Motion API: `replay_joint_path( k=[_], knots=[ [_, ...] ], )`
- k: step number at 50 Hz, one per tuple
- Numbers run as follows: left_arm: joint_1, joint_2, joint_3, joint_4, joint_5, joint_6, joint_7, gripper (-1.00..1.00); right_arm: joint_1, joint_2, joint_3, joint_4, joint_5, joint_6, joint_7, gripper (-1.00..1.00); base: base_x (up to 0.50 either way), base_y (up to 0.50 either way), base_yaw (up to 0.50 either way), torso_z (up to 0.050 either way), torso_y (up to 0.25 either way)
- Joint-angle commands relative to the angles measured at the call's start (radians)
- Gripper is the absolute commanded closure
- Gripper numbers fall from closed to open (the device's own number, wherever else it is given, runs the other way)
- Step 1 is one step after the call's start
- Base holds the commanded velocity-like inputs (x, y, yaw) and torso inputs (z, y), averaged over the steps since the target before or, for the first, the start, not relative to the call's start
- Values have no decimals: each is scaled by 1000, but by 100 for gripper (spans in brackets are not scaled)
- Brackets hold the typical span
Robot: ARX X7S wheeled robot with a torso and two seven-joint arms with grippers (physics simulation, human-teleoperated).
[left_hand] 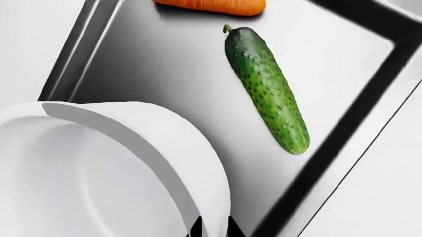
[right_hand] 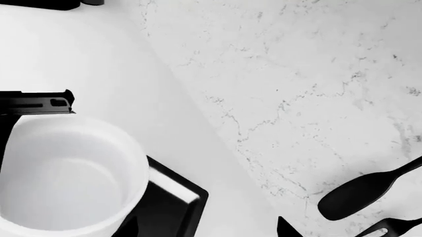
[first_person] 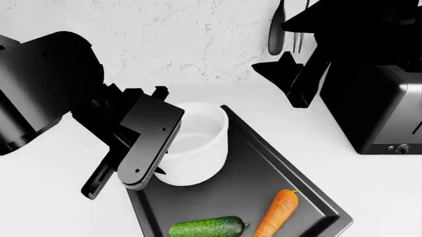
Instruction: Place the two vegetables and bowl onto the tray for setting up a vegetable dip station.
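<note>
On white counter point(first_person: 53, 197): tray point(first_person: 264, 168) w/ veg.

One carrot point(first_person: 277, 218), one cucumber point(first_person: 207, 227), one bowl point(first_person: 195, 143), one tray point(first_person: 264, 173), one toaster point(first_person: 376, 108)

Through the right wrist camera you are looking down on the white bowl point(right_hand: 63, 177), which is sitting over the corner of the black tray point(right_hand: 175, 207). A black arm part point(right_hand: 36, 103) is touching the bowl's rim. Beyond lies the pale counter point(right_hand: 99, 59), meeting a marbled wall point(right_hand: 297, 89) where a dark spoon point(right_hand: 362, 190) is hanging.
</note>
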Motion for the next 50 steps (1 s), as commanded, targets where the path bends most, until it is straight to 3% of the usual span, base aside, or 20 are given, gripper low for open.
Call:
replay_joint_path(
  k=[1,29,30,50],
  knots=[
    [0,-5,-8,21,-2,-2,-24,100,-5,3,1,-4,9,-1,6,-100,0,0,0,0,0],
    [13,-13,16,59,-2,-23,-32,100,-10,-1,-7,-2,12,-14,8,-100,0,0,0,0,1],
    [12,-13,17,59,-3,-25,-31,-100,-10,0,-8,-3,12,-13,8,-100,0,0,0,0,0],
    [-3,-13,5,61,-11,-35,-37,-100,-2,-13,-17,13,1,-26,-5,-100,0,0,0,0,0]
  ],
)
